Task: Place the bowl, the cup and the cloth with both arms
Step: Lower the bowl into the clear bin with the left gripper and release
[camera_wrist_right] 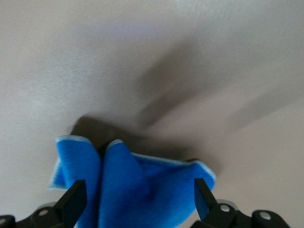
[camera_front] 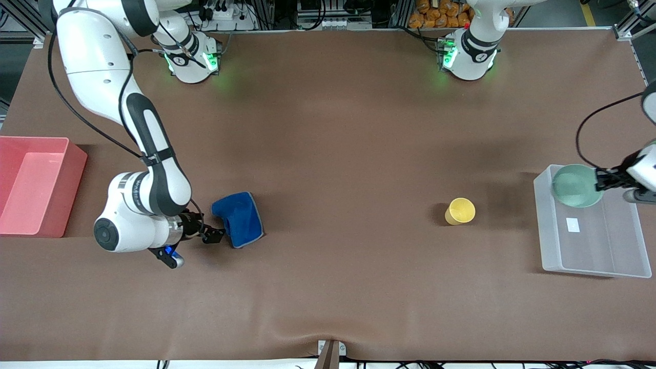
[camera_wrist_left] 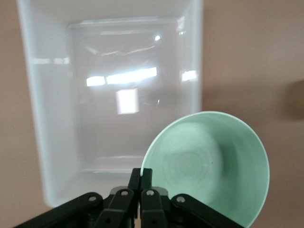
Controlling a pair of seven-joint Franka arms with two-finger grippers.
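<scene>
The mint-green bowl point(camera_front: 576, 185) hangs tilted over the end of the clear bin point(camera_front: 589, 241) nearest the robots' bases. My left gripper point(camera_front: 598, 183) is shut on its rim. In the left wrist view the fingers point(camera_wrist_left: 151, 179) pinch the bowl point(camera_wrist_left: 209, 166) above the bin point(camera_wrist_left: 52, 118). The yellow cup point(camera_front: 460, 210) stands on the table beside the bin. The blue cloth point(camera_front: 238, 219) lies rumpled toward the right arm's end of the table. My right gripper point(camera_front: 214, 236) is open at the cloth's edge. In the right wrist view the gripper point(camera_wrist_right: 138, 195) straddles the cloth point(camera_wrist_right: 137, 190).
A red bin point(camera_front: 31, 184) stands at the right arm's end of the table, beside the right arm's wrist. The brown table cover point(camera_front: 333, 154) spreads between cloth and cup. A white label point(camera_front: 572, 224) lies in the clear bin.
</scene>
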